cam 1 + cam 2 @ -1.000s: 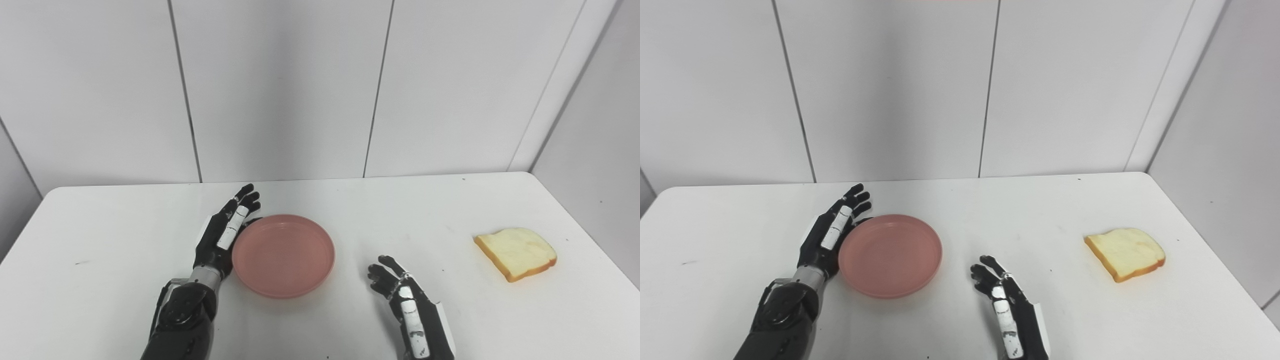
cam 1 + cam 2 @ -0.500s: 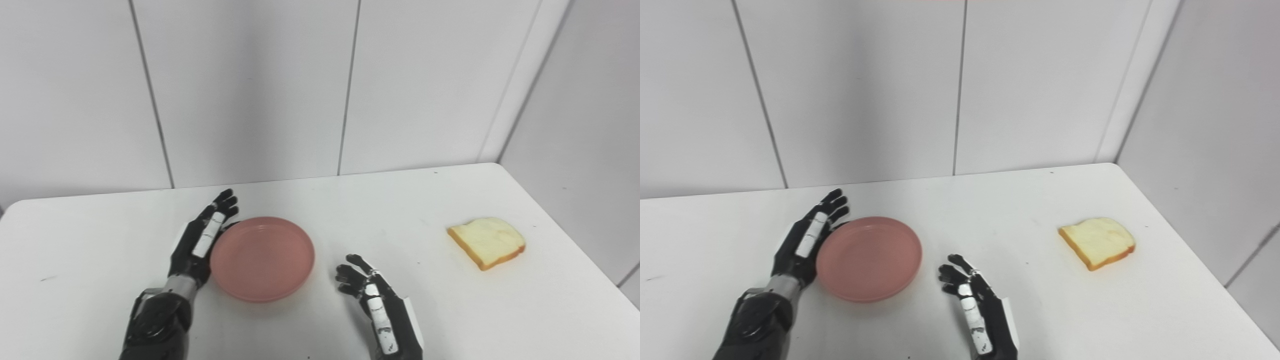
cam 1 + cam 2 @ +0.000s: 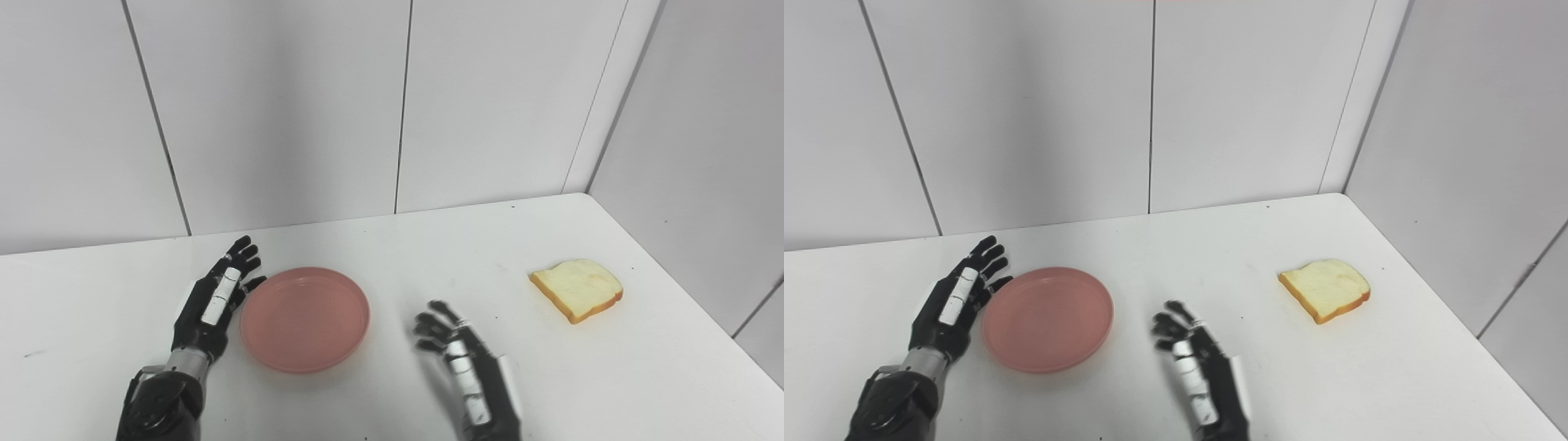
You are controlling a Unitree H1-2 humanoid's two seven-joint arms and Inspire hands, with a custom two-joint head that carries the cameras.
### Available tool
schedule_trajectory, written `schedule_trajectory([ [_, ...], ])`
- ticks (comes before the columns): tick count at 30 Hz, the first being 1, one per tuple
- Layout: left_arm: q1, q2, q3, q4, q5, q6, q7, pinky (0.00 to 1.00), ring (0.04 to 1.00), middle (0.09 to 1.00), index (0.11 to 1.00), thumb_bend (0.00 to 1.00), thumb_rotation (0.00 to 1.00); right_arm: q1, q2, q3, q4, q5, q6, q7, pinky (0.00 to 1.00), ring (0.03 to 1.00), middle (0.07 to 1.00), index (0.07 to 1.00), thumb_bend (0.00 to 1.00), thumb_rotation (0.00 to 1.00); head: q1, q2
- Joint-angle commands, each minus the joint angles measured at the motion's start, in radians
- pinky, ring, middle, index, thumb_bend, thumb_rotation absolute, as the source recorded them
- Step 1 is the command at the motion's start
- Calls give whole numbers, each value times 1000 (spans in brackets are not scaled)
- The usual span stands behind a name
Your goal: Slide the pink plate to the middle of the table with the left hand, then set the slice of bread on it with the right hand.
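Plate (image 3: pixel 305 318) first: the pink dish sits on the white table (image 3: pixel 398 257) a little left of the middle of what I can see, flat on its base, and it holds nothing at all. My left hand (image 3: pixel 211 300) stands on its edge just beside the plate's left rim, palm turned toward it, fingers stretched out and apart, gripping nothing; I cannot tell whether it touches the rim or there is a sliver of gap. That pose makes sense to me as a pusher: a flat palm against the side wall moves a shallow dish sideways without lifting it. I judge the slide to be done or nearly so, since the plate lies close to the centre. My right hand (image 3: pixel 1193 355) hovers near the front edge, to the right of the plate and apart from it, fingers loosely curled and spread, empty, its outline a bit blurred. The slice of bread (image 3: pixel 1325 289) lies flat far off to the right, near the table's right edge and well apart from both hands and from the plate. Reaching it means a long move rightward, and a thin flat slice may be awkward to get fingers under.
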Motion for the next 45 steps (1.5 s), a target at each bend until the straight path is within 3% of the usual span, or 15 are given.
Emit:
schedule_trajectory([
  [1,22,11,-1,29,5,60,3,784,905,907,862,824,704,11,-18,-30,-73,3,20,-3,652,690,728,799,801,875,0,0],
  [5,5,13,0,63,4,43,0,792,902,899,858,827,702,-29,-81,-121,-136,20,74,-3,630,672,720,796,828,866,-29,-14],
  [11,-14,12,-5,102,8,15,-4,785,905,902,866,831,699,-119,-281,-265,-142,104,130,40,639,665,731,819,813,878,-43,-25],
  [17,-20,11,-8,114,12,9,0,780,905,899,862,862,696,-192,-433,-339,-155,142,229,55,605,644,708,809,790,865,-37,-29],
  [23,-18,18,-11,100,11,13,-2,798,910,907,869,839,701,-240,-532,-384,-131,159,299,89,639,667,717,795,830,922,-31,-23],
  [27,-20,22,-11,104,11,10,-5,792,911,903,870,859,702,-259,-602,-392,-85,147,301,121,647,680,729,817,841,916,-24,-22],
  [32,-17,18,-13,96,12,15,-4,796,906,897,871,849,698,-293,-681,-394,13,110,284,151,662,707,741,817,905,832,-22,-18],
  [35,-18,16,-16,99,14,9,-3,791,899,891,872,843,702,-304,-739,-376,79,47,242,182,692,731,764,846,862,804,-23,-18],
  [38,-20,15,-20,103,18,4,1,783,896,888,872,840,707,-310,-820,-327,159,-96,186,192,685,766,788,870,857,839,-23,-18],
  [42,-18,9,-14,96,7,20,-1,785,898,893,869,831,719,-309,-920,-247,226,-251,105,226,735,806,843,884,859,672,-23,-18],
  [45,-16,5,-8,91,0,30,-2,792,901,896,867,820,719,-311,-979,-198,246,-326,65,255,759,829,870,893,900,604,-23,-18],
])
